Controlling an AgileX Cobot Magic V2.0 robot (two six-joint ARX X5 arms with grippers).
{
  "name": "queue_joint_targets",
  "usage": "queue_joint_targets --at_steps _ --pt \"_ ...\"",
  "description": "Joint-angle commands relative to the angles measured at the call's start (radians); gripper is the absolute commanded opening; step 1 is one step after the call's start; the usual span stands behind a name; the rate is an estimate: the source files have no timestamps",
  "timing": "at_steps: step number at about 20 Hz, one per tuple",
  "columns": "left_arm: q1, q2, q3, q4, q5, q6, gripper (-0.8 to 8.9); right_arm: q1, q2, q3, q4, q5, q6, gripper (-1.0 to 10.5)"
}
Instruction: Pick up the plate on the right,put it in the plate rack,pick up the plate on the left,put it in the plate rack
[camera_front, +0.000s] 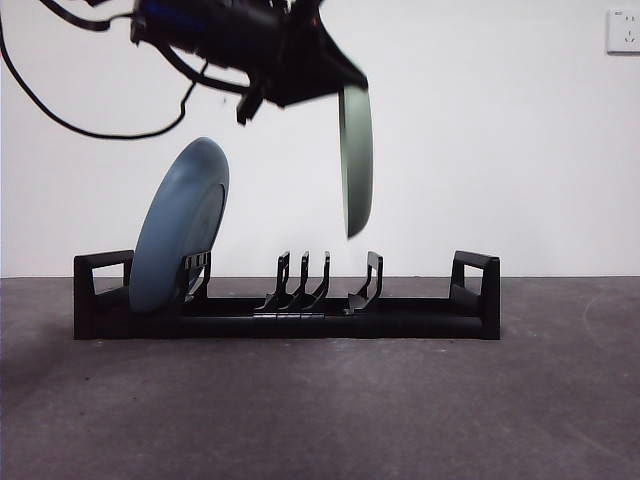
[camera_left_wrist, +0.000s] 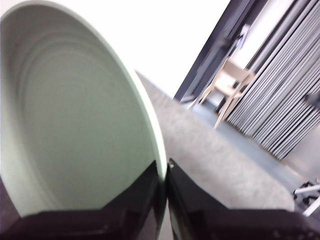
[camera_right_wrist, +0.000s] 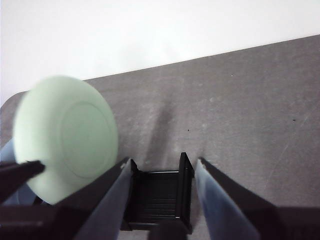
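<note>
In the front view the plate rack (camera_front: 287, 310) lies low across the middle of the frame on the dark grey table (camera_front: 320, 410), its boxy loop ends at left and right and its curved prongs rising between them. A blue plate (camera_front: 180, 226) stands in the rack's left part, leaning with its top toward the right and its lower rim down by the left loop end. Above the rack, at upper centre, the left gripper (camera_front: 325, 85) comes in dark from the upper left and holds a pale green plate (camera_front: 356, 160) on edge, almost upright; the plate's lower rim hangs clear above the prongs, over the gap left of the single right-hand prong. In the left wrist view its two black jaws are closed tight on the green plate's rim, near the bottom centre of that frame. In the right wrist view the right gripper (camera_right_wrist: 162, 172) has its jaws spread apart and grips nothing; one end of the rack shows between them, and the green plate appears at left.
</note>
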Motion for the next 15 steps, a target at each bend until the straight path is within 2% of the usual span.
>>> queue_joint_targets --at_steps 1,5,11,15 --pt "0.001 0.032 0.008 -0.015 -0.017 0.032 -0.09 0.0 0.008 0.003 0.007 0.002 -0.004 2.2" --pt "-0.002 0.063 0.008 -0.073 -0.041 0.081 -0.09 0.0 0.014 0.003 0.007 0.001 -0.004 2.2" --pt "-0.011 0.086 0.008 -0.139 -0.045 0.094 -0.08 0.0 0.028 0.003 0.007 0.001 -0.004 2.2" --pt "-0.031 0.086 0.008 -0.177 -0.046 0.14 0.0 0.0 0.037 0.003 0.007 0.001 -0.004 2.2"
